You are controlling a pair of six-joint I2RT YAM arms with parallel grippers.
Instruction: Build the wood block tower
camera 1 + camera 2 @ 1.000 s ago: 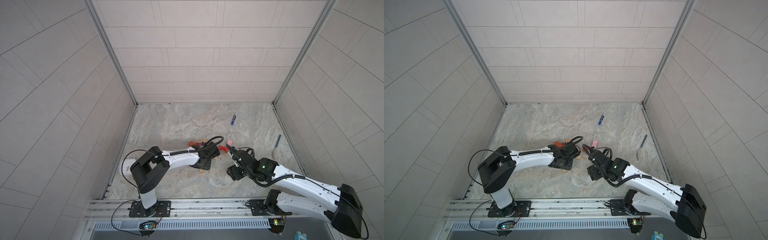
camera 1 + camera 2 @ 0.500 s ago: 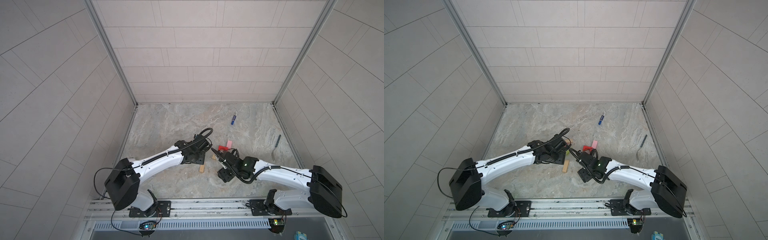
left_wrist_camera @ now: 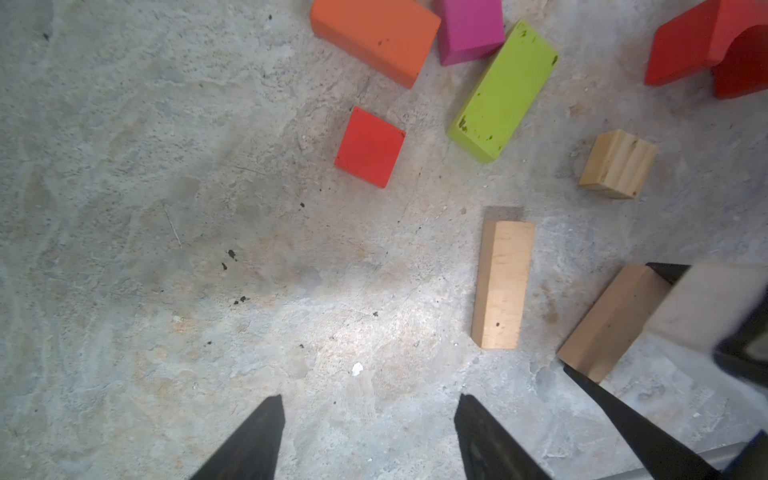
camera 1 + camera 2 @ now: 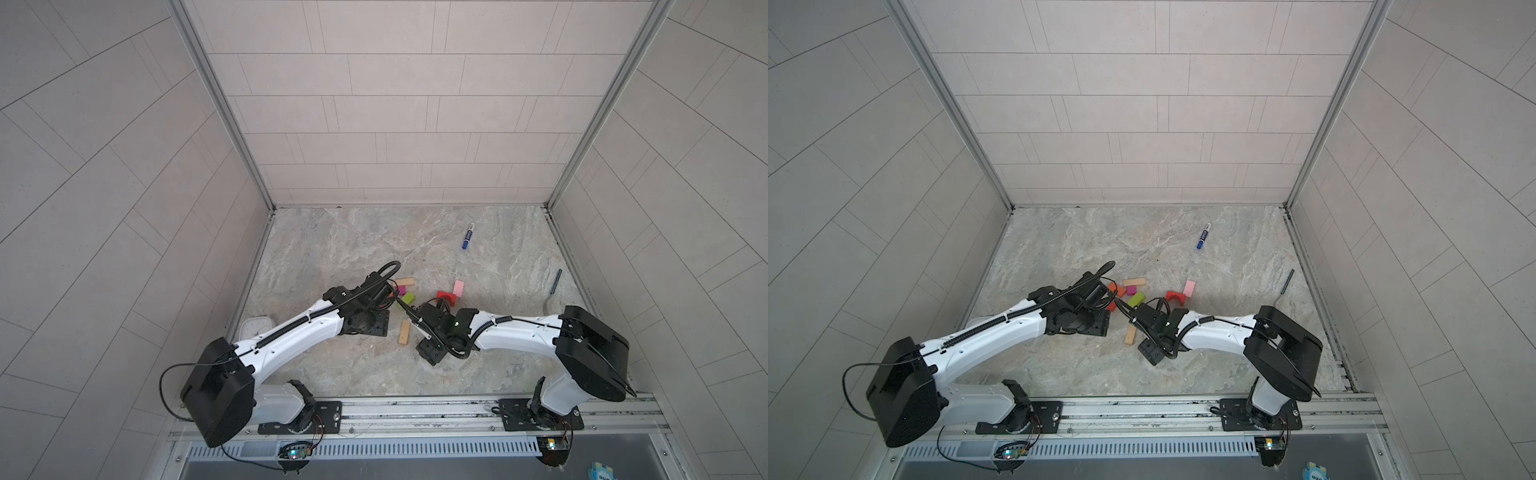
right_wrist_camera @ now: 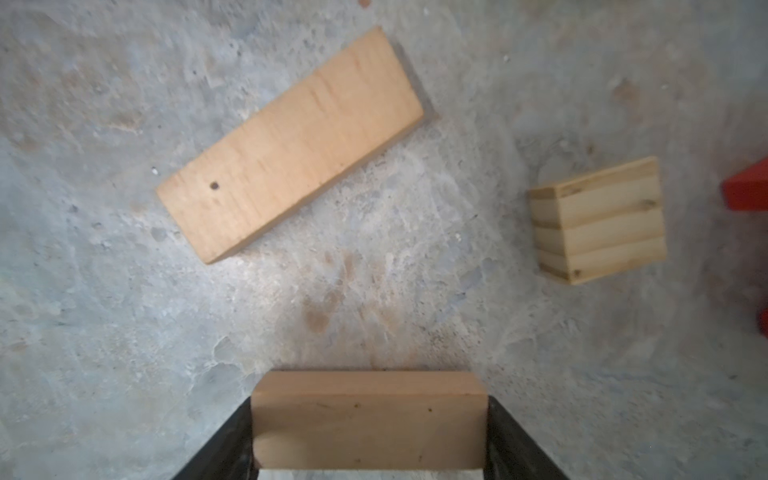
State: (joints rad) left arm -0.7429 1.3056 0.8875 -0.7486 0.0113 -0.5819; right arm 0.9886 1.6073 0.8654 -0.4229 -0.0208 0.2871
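1. Right wrist view: the right gripper clamps a plain tan plank between its jaws, above the stone floor. A second tan plank and a tan cube lie apart.
2. The left gripper is spread wide and empty.
3. The orange brick, magenta cube, chipped lime-green brick, red cube and red arch lie unstacked.
4. In a top view, a pink brick sits just beside the arch.

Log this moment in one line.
left gripper: open, empty | right gripper: shut on plank | blocks: scattered, none stacked
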